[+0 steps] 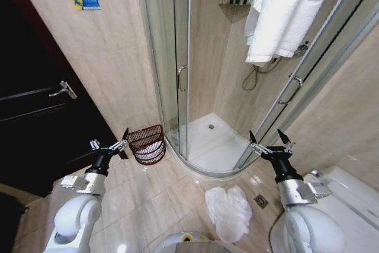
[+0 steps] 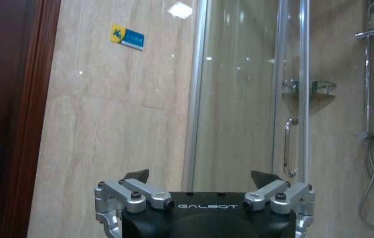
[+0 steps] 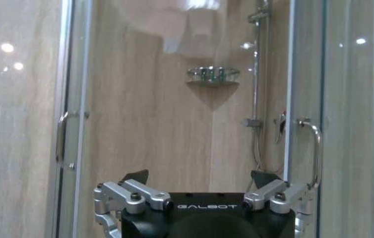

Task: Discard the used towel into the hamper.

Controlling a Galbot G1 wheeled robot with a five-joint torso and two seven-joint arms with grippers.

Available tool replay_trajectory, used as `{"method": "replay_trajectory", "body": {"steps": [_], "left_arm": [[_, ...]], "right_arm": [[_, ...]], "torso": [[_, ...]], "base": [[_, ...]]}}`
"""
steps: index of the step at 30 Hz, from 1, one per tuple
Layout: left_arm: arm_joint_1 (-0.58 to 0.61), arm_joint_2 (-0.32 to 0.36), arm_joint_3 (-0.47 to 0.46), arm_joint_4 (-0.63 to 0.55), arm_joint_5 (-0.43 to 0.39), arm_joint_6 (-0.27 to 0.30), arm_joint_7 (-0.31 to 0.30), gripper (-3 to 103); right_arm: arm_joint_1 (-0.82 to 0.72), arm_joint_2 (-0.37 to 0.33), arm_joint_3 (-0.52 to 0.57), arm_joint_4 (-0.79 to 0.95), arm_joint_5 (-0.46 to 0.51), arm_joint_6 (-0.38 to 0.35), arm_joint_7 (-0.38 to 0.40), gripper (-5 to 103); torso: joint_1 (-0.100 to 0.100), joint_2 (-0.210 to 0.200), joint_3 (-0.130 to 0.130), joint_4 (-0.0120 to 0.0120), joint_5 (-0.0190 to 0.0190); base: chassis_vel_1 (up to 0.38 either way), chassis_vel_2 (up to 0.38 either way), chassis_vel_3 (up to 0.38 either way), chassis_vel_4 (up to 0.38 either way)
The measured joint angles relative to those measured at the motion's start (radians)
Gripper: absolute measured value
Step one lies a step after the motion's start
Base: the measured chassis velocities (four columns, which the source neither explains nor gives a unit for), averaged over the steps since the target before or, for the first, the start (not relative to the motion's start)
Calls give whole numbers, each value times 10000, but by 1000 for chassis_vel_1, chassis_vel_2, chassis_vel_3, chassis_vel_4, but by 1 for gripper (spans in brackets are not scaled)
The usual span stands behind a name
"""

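Note:
A crumpled white towel [image 1: 228,211] lies on the tiled floor in front of me, between my two arms. The hamper [image 1: 147,144], a dark reddish-brown open-weave basket, stands on the floor beside the shower's glass corner, tilted toward me. My left gripper [image 1: 110,141] [image 2: 202,176] hangs open and empty in the air just left of the hamper's rim. On the other side my right gripper [image 1: 267,140] [image 3: 200,176] is also open and empty, raised above and to the right of the towel, facing the shower.
A curved glass shower enclosure [image 1: 183,75] with a white tray fills the middle. A second white towel [image 1: 284,10] hangs over its top rail. A dark door [image 1: 35,111] is on the left, a white toilet [image 1: 349,194] at the lower right, and a floor drain [image 1: 261,201] beside the towel.

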State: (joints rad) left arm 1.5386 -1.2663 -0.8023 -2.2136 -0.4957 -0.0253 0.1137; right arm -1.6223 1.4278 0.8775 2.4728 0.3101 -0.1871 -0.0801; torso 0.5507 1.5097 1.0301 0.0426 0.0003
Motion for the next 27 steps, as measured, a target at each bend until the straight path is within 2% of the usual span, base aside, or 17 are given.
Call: {"method": "replay_trajectory", "body": {"steps": [1, 4, 5, 8, 9, 13, 14, 18, 19, 21, 22, 25, 26, 27], "left_arm": [[0, 0, 0, 0, 0, 0, 0, 100], [15, 10, -58, -103, -32, 0, -19, 100], [15, 10, -58, -103, -32, 0, -19, 100], [13, -3, -63, -214, -36, 26, -35, 100], [13, -3, -63, -214, -36, 26, -35, 100], [18, -46, 66, -280, 69, 55, -33, 100], [18, -46, 66, -280, 69, 55, -33, 100], [-330, 4, 410, -183, 143, 240, 83, 100], [-330, 4, 410, -183, 143, 240, 83, 100], [-438, 4, 480, -80, 176, 274, 122, 100], [-438, 4, 480, -80, 176, 274, 122, 100], [-589, 39, 541, 43, 170, 296, 139, 100], [-589, 39, 541, 43, 170, 296, 139, 100], [-596, 66, 530, 71, 156, 299, 149, 100]], "right_arm": [[0, 0, 0, 0, 0, 0, 0, 100], [970, -1115, 998, 260, 1889, -1400, 295, 100], [970, -1115, 998, 260, 1889, -1400, 295, 100], [1754, -2632, 2190, 142, 3382, -2260, 352, 100], [1754, -2632, 2190, 142, 3382, -2260, 352, 100], [2472, -4292, 3604, -328, 4697, -2713, 602, 100], [2472, -4292, 3604, -328, 4697, -2713, 602, 100], [2722, -5827, 5036, -636, 6309, -2871, 965, 100], [2722, -5827, 5036, -636, 6309, -2871, 965, 100], [3165, -6738, 5157, -945, 7120, -2876, 1212, 100], [3165, -6738, 5157, -945, 7120, -2876, 1212, 100], [3921, -7830, 5216, -1537, 7941, -2925, 1388, 100], [3921, -7830, 5216, -1537, 7941, -2925, 1388, 100], [4414, -8320, 5090, -1949, 8143, -2985, 1443, 100]], "torso": [[0, 0, 0, 0, 0], [-13, -6, -8, 4, -2], [-13, -6, -8, 4, -2], [-15, -16, -11, 4, -1], [-15, -16, -11, 4, -1], [-12, -28, -13, 5, 4], [-12, -28, -13, 5, 4], [-19, -32, -18, -1, 4], [-19, -32, -18, -1, 4], [-23, -33, -20, 0, 5], [-23, -33, -20, 0, 5], [-22, -39, -21, 5, -7], [-22, -39, -21, 5, -7], [-21, -41, -21, 1, 0]], "base": [[0, 0, 0, 0], [16, -7, -18, 3], [49, -21, -53, 10], [13, -7, -18, 3], [0, 0, 0, 0], [0, 0, 0, 0], [0, 0, 0, 0], [0, 0, 0, 0], [0, 0, 0, 0], [0, 0, 0, 0], [0, 0, 0, 0], [0, 0, 0, 0], [0, 0, 0, 0], [0, 0, 0, 0]]}}
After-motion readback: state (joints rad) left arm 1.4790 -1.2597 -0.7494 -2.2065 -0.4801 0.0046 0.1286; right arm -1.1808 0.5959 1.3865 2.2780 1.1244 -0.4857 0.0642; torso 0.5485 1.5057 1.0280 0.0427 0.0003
